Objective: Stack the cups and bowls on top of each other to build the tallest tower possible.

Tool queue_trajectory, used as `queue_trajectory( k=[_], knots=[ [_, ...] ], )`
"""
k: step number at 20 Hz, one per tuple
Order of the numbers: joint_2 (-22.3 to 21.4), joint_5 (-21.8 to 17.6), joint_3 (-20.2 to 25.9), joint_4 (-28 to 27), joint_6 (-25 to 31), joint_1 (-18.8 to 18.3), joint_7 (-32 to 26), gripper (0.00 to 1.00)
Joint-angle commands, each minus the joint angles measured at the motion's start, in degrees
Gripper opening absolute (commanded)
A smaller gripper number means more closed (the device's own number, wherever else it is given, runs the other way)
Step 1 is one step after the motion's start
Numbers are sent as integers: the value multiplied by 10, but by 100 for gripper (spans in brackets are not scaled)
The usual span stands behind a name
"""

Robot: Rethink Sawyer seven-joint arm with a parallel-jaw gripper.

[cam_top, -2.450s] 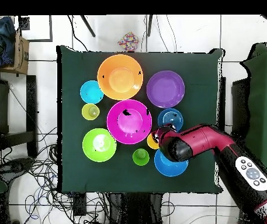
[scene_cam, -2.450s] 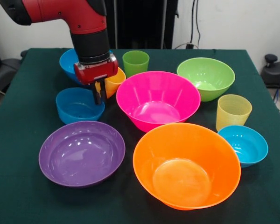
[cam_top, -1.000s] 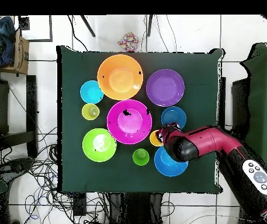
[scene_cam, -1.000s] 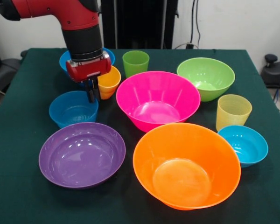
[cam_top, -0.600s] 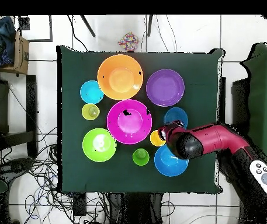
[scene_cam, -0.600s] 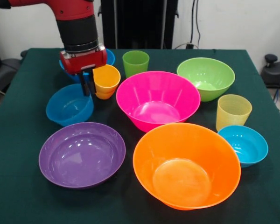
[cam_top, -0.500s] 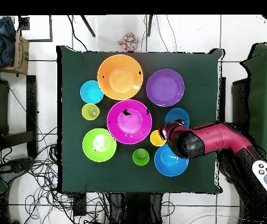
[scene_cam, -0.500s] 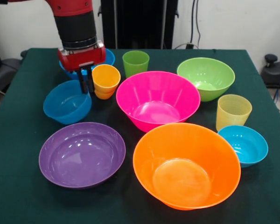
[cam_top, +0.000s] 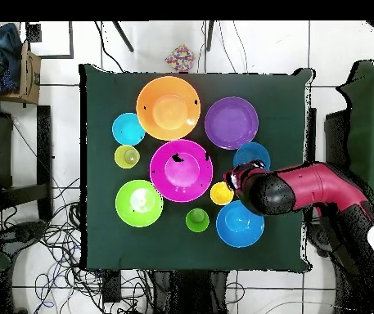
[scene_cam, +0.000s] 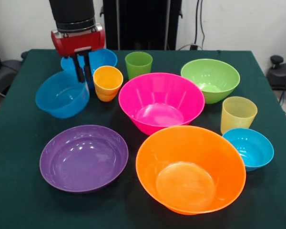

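front view shows the gripper (scene_cam: 81,72) clamped on the rim of a small blue bowl (scene_cam: 62,100), which hangs tilted, its open side turned toward the camera, apparently clear of the green table (scene_cam: 19,143) near its left edge. just behind it a medium blue bowl (scene_cam: 97,58) sits by the far left corner, and a small tower of two yellow-orange cups (scene_cam: 107,83) stands just beside the held bowl, with the green cup (scene_cam: 138,64) further along. the big pink bowl (scene_cam: 161,102) sits at the table's middle, glossy and empty, nothing nested in it; no other tower stands. the green bowl (scene_cam: 210,79) lies toward the far right corner, the ribbed pale yellow cup (scene_cam: 237,114) and a second small blue bowl (scene_cam: 248,148) by the right edge. the wide shallow purple bowl (scene_cam: 84,157) and the large orange bowl (scene_cam: 190,169) sit along the near edge. overhead view shows the red arm (cam_top: 304,190) reaching over the table, covering part of the held bowl (cam_top: 252,153), and all pieces but the stacked cups standing singly
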Motion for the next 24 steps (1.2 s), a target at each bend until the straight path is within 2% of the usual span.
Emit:
queue_trajectory(
  k=[1,14,19,24],
  knots=[
    [-22,13,24,14,78,15,-189,0],
    [-93,99,74,5,155,17,-178,0],
    [-120,129,87,-1,183,29,-153,0],
    [-140,150,97,4,187,40,-123,0]
  ],
)
